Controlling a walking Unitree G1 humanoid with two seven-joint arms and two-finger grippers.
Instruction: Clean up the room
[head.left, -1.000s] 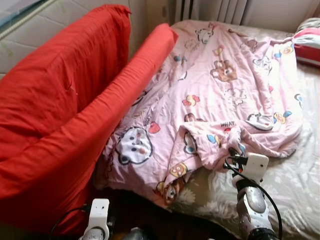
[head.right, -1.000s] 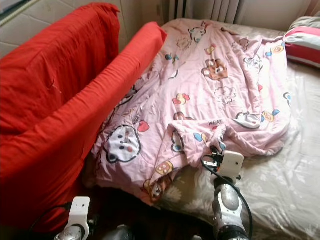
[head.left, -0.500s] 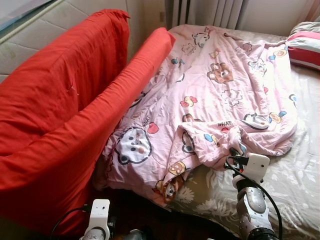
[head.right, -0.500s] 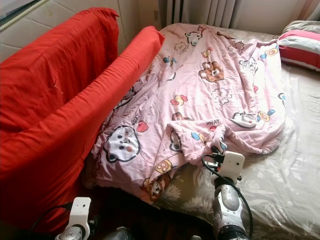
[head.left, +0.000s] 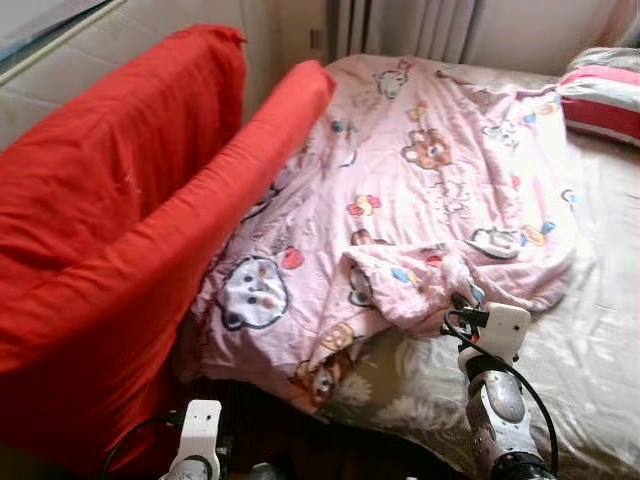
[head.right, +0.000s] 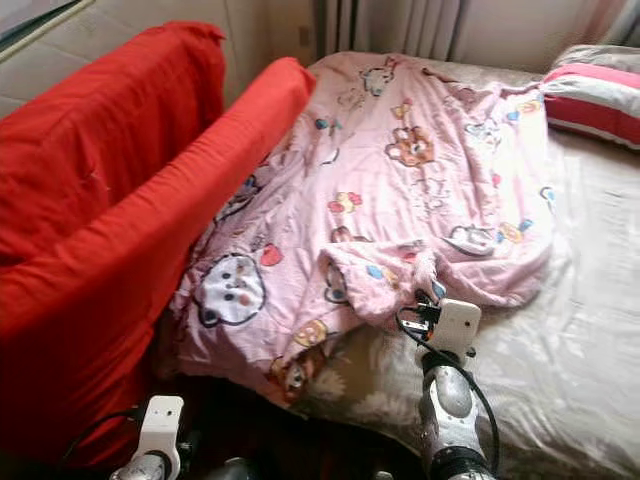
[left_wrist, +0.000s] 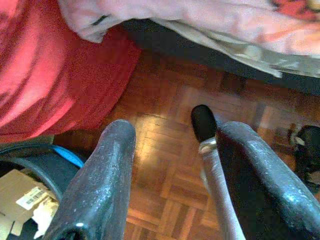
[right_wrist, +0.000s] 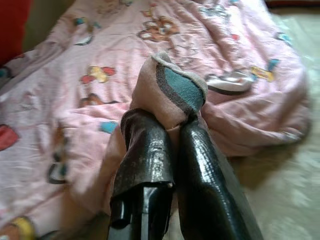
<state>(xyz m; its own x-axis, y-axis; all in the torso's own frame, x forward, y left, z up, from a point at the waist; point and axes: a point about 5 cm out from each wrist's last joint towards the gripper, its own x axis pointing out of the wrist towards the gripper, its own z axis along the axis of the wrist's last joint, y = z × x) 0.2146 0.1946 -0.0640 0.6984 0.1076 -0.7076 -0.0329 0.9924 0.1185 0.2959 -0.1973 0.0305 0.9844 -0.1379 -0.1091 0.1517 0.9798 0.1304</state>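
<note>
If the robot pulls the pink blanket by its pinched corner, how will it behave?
The pink blanket looks soft and wrinkled, so it will probably drape and stretch, not lift flat. The right pincer grips only a small fold, which might slip free.

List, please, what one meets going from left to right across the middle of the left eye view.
Red sofa → pink cartoon blanket → bare bed sheet at the right edge.

A bedroom: bed (head.left: 600, 330) (pink cartoon quilt (head.left: 420, 200)), striped pillow (head.left: 600, 90).
</note>
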